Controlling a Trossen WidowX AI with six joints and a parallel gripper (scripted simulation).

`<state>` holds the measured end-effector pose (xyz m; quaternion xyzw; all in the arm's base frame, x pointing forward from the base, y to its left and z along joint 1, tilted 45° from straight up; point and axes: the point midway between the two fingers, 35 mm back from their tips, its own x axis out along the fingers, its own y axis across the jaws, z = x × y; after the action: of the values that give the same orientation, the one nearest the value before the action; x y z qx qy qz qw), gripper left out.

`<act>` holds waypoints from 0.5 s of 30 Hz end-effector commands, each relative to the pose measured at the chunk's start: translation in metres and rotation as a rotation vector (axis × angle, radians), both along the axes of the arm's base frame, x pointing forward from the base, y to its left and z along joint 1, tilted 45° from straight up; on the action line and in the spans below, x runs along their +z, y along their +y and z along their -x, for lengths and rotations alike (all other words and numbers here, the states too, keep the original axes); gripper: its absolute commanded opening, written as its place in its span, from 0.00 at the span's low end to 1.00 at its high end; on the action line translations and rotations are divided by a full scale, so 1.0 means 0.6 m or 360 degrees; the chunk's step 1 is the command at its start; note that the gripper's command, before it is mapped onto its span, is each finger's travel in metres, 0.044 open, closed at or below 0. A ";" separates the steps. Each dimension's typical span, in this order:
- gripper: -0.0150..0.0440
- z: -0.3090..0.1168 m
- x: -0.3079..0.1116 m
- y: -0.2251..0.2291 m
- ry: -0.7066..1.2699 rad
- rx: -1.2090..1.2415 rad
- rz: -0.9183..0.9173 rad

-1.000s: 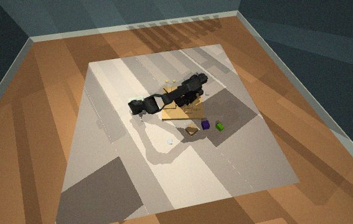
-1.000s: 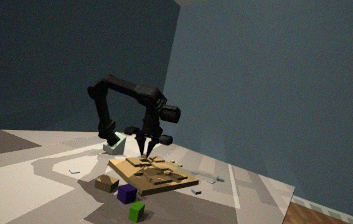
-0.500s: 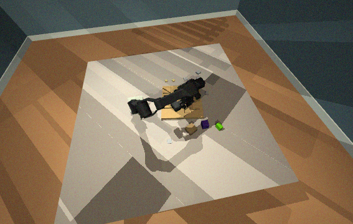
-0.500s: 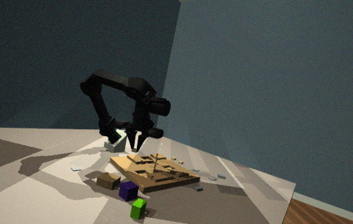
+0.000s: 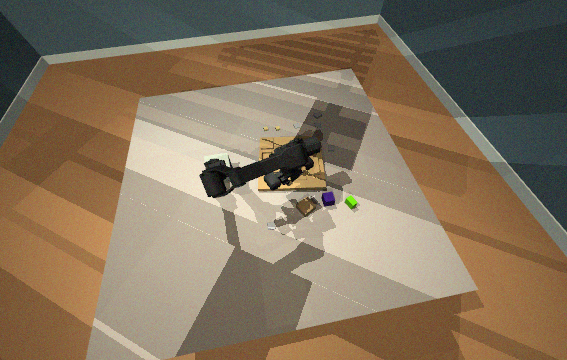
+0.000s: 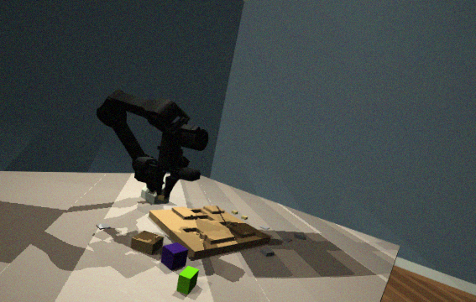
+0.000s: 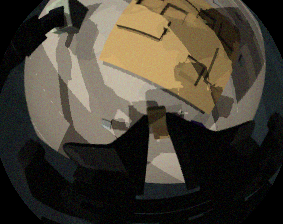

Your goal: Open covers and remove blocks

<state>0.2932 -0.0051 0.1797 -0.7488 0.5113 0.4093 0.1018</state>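
Observation:
The wooden puzzle board (image 5: 319,184) (image 6: 159,219) (image 7: 122,50) lies flat on the table, with several raised wooden covers and dark gaps beside some of them. The arm and shadows hide part of it in the top view, so I cannot tell every cover's state. My gripper (image 6: 161,195) (image 7: 156,117) is shut on a small brown block, held off the board's near-base side. A larger tan block (image 5: 306,206) (image 6: 147,243), a purple block (image 5: 328,198) (image 6: 174,256) and a green block (image 5: 351,201) (image 6: 187,280) rest on the table, clear of the board.
A pale block-like base piece (image 5: 218,159) (image 6: 149,195) stands by the arm's foot. A small grey chip (image 5: 271,226) (image 6: 103,226) (image 7: 107,123) lies beyond the tan block. Small yellow pieces (image 5: 265,128) (image 6: 234,212) and grey pieces (image 6: 300,236) lie past the board's far side.

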 end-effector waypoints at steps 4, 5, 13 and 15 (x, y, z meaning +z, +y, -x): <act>0.39 0.030 0.019 -0.027 0.0001 0.0003 0.0009; 0.39 0.035 0.021 -0.031 0.0001 0.0003 0.0010; 0.39 0.073 0.037 -0.059 0.0002 0.0002 0.0016; 0.39 0.080 0.039 -0.063 0.0002 0.0002 0.0017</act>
<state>0.2520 -0.0383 0.2007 -0.7488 0.5127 0.4081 0.0997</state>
